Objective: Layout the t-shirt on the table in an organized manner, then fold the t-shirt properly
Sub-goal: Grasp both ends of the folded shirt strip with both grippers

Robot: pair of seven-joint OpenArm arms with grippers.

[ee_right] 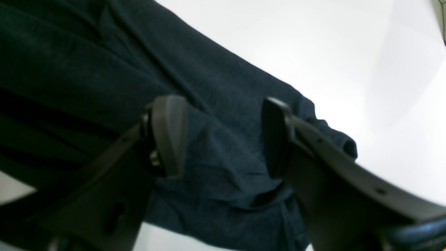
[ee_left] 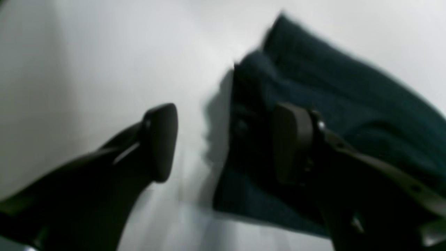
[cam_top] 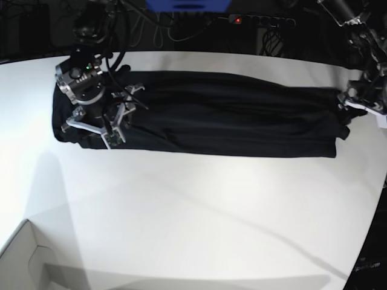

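Looking nearest first, the bare front of the table [cam_top: 181,217] lies white and glossy, with a white box [cam_top: 21,260] at its near corner. Beyond that, the t-shirt [cam_top: 224,124] stretches across the tabletop as a long, narrow black band, already doubled lengthwise by the look of its stacked edges, so the step in hand is probably the crosswise fold that brings one end over the other.

The right gripper [ee_right: 223,136] hangs over its end of the band with its jaws standing wide and nothing pinched between them; cloth shows in the gap, rumpled, with a small rolled lip at the edge. The left gripper [ee_left: 223,143] sits at the opposite end, jaws also wide and empty, one finger above bare table and the other above fabric, straddling the shirt's edge. That wrist view is blurred, so I cannot tell whether the fingers touch the cloth.

To do this well, each gripper should come down on a corner and catch every layer, not just the top one. Both ends ought to rise together and travel evenly, keeping the band taut so the long edges stay aligned. The rumpled patch under the right gripper wants smoothing first, or it will be trapped inside the fold.
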